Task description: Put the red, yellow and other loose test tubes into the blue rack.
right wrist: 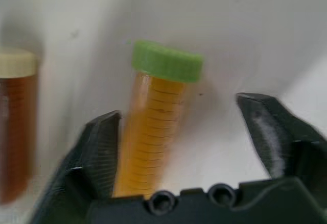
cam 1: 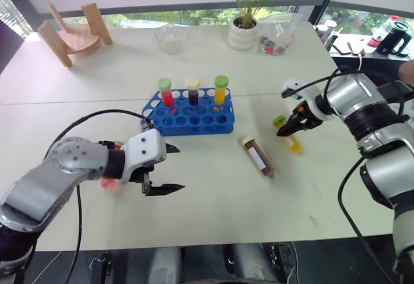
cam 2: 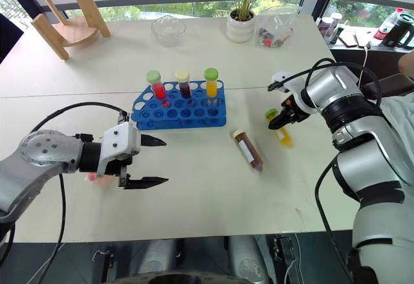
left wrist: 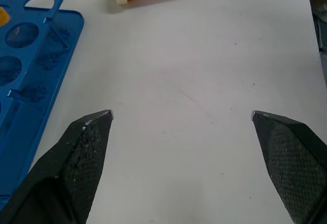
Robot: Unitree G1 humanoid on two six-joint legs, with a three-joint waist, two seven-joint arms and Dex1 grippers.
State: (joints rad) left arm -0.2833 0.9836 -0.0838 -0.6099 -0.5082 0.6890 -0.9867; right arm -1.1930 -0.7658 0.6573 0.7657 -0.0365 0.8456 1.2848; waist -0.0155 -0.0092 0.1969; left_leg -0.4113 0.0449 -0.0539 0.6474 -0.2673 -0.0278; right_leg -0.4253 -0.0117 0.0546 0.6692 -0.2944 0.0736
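Note:
The blue rack (cam 1: 189, 121) stands mid-table holding a red tube (cam 1: 165, 92), a dark tube (cam 1: 193, 90) and an orange tube (cam 1: 220, 89), all upright. A brown tube with a cream cap (cam 1: 259, 158) lies loose to the rack's right. The yellow tube with a green cap (right wrist: 153, 132) lies further right, between the fingers of my right gripper (cam 1: 289, 127); one finger touches it, the other stands apart. My left gripper (cam 1: 176, 167) hovers open and empty in front of the rack's left end. A red shape (cam 2: 96, 177), partly hidden, lies under my left wrist.
A wooden stand (cam 1: 71, 35) sits at the back left, a glass bowl (cam 1: 171, 38) behind the rack, a potted plant (cam 1: 244, 28) and a clear bag (cam 1: 278, 35) at the back right. Bottles and clutter (cam 1: 391, 35) stand beyond the table's right edge.

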